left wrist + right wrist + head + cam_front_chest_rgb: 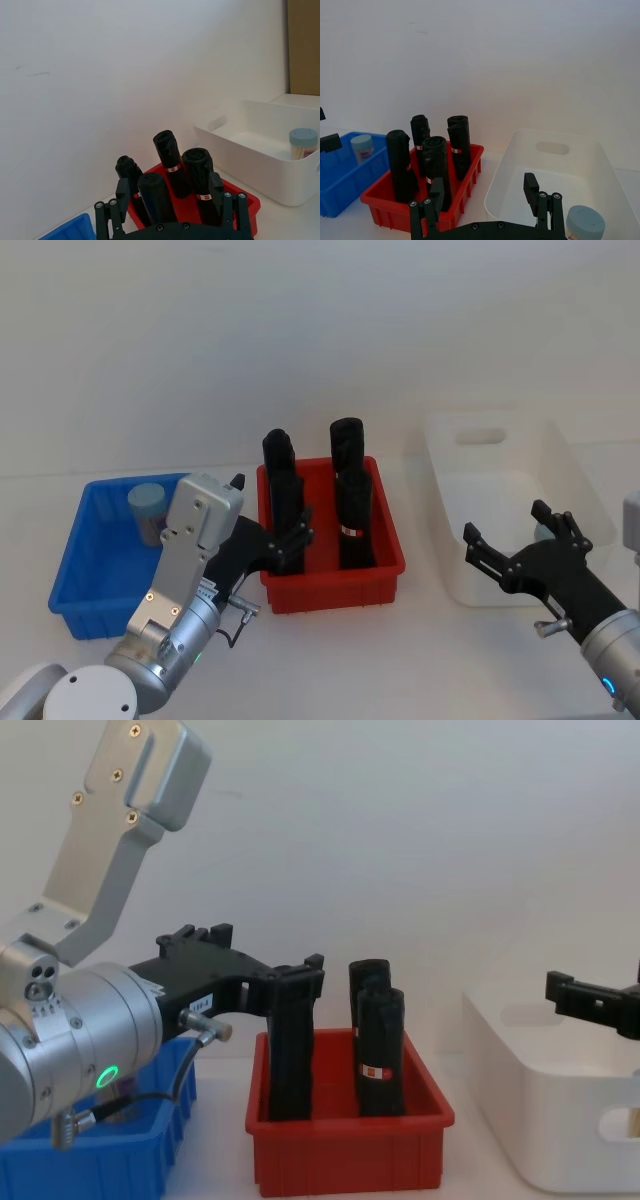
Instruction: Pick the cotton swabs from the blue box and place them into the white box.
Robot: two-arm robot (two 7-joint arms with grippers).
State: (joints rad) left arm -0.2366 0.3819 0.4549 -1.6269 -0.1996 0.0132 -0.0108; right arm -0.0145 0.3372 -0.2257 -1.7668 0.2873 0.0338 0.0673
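Left end effector [297, 540] hangs with its fingers spread wide and empty by the left front of the low red plastic bin [330, 590], close to the four tall black upright rolls [347, 445] standing in it. We see the right end effector [507, 530] equally wide and empty, over the front of the large glossy white plastic box [485, 585]. One small translucent cotton swab jar [147, 508] with a pale blue lid stands in the low ribbed blue plastic box [85, 615]. A second cotton swab jar [585, 222] stands inside the white box. All three containers rest on the white desk [420, 660].
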